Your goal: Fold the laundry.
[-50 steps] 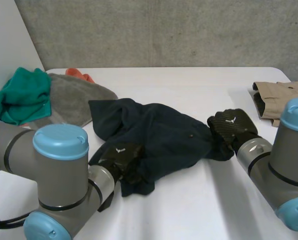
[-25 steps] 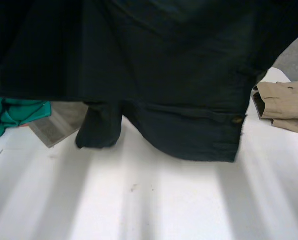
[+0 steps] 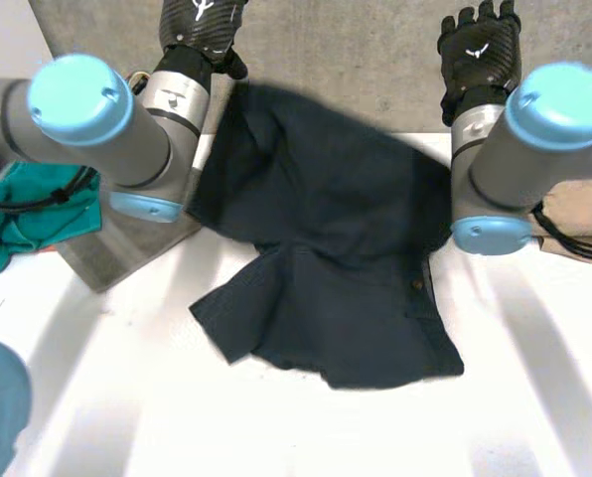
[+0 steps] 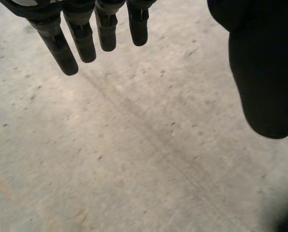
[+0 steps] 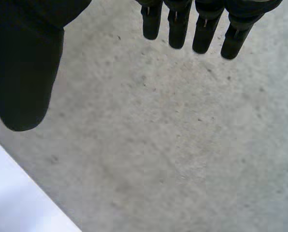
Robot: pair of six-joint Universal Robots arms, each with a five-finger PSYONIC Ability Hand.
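half a second ago the dark garment (image 3: 326, 258) hung lifted; now it is still falling onto the table (image 3: 276, 427) between my arms. my left hand (image 3: 202, 25) and right hand (image 3: 480, 45) are raised, fingers straight, holding nothing. i judge it not yet ready for folding.

place: test lab, as I read it | bare concrete wall (image 3: 356, 55) behind my white table (image 3: 276, 437) | teal cloth (image 3: 28, 214), tan garment (image 3: 586, 211) heaped at its sides
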